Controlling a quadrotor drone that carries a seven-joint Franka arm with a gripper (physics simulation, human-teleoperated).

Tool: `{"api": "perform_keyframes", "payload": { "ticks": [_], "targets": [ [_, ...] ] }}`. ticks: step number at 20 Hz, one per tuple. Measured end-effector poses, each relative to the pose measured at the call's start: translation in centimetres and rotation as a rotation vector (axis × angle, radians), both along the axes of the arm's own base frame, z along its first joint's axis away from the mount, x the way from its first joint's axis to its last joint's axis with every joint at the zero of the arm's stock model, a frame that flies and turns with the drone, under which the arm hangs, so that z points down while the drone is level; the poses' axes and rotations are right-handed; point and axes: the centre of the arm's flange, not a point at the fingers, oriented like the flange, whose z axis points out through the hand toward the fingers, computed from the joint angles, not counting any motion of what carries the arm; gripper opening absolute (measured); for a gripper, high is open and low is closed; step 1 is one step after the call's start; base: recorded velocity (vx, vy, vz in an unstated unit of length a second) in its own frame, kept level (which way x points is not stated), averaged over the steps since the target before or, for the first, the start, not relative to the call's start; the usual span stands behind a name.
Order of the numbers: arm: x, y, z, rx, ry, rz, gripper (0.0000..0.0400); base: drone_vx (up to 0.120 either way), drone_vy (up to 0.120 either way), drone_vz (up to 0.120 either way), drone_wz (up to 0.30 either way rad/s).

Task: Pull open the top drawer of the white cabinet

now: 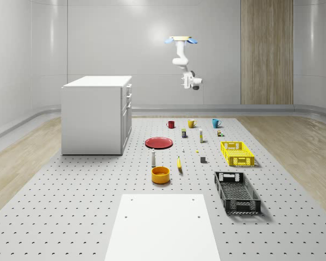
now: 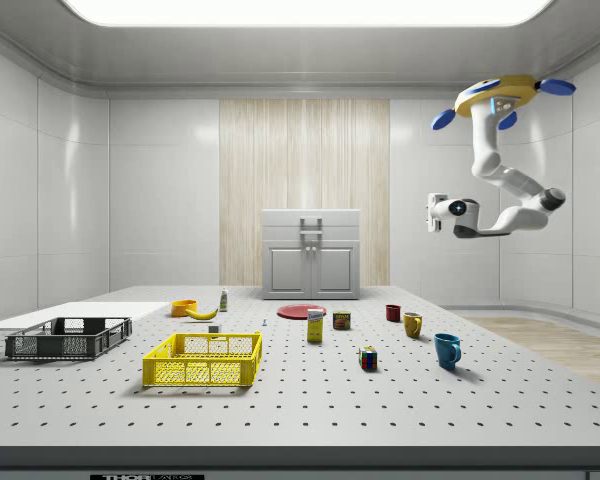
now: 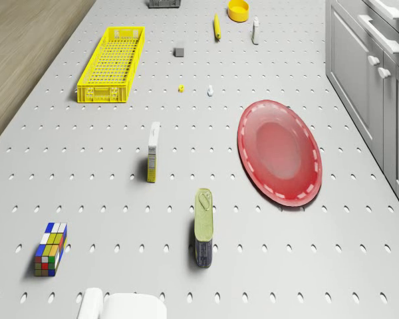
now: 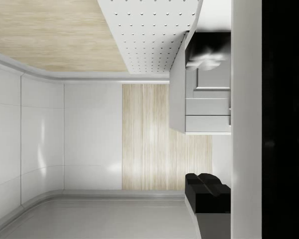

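Top drawer [image 2: 280, 219] shut flush, uppermost in the front of the white cabinet [image 1: 92, 117], above a second drawer and a pair of doors. Cabinet standing on the perforated bench [image 1: 70, 190], toward the whole-scene view's left, front turned to that view's right.

Best hold by judgement: the horizontal bar handle [image 2: 311, 223] at the middle of the drawer front. Probably rigid and smooth, thin enough to close around, standing a little proud of the panel. Likely a stiff drawer on straight runners, so expected to answer only to a level pull straight out from the front; any skew or lift could jam it or slide the grip off the bar. Weight probably modest, cabinet itself unlikely to shift.

Red plate [image 1: 158, 142] lying flat on the bench near the cabinet's front, low enough not to meet the drawer.

Hand [image 2: 432, 213] high in the air, well apart from the cabinet, roughly level with the drawers in the side view and pointed toward them. Whether open or closed: cannot tell. Holding nothing.

Drone [image 1: 182, 39] hovering high beyond the row of mugs [image 1: 191, 123].
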Motion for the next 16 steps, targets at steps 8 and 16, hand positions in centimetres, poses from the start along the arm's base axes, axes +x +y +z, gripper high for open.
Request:
{"api": "perform_keyframes", "payload": {
  "ticks": [8, 16],
  "targets": [
    [0.0, 0.0, -0.01, 0.001, 0.0, 0.0, 0.0305, 0.12, -0.095, 0.0, 0.0],
    [0.0, -0.01, -0.01, 0.001, 0.0, 0.0, 0.0305, 0.12, -0.075, 0.0, 0.0]
  ]
}}
